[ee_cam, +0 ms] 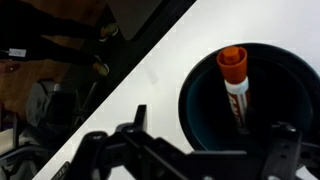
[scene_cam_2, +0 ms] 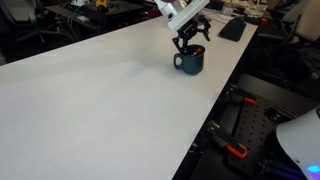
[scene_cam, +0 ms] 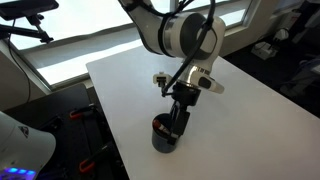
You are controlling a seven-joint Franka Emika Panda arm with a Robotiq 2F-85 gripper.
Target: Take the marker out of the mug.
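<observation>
The mug (ee_cam: 196,112) is a dark round cup that stands near the table's corner in both exterior views (scene_cam: 163,137) (scene_cam_2: 189,63). The marker (ee_cam: 235,85) stands inside it, leaning against the far wall, with an orange-red cap on top and a white body with red print. My gripper (ee_cam: 188,150) hangs right above the mug, open, with one finger over the opening and the other outside it. It touches nothing. In the exterior views the gripper (scene_cam: 178,120) (scene_cam_2: 192,43) sits just over the rim and the marker shows below it.
The mug stands close to the edge of the white table (scene_cam: 245,105), which drops to a dark floor with cables and red-handled tools (scene_cam_2: 236,151). A flat black object lies near the far corner. The broad white surface (scene_cam_2: 90,100) stretches away from the mug.
</observation>
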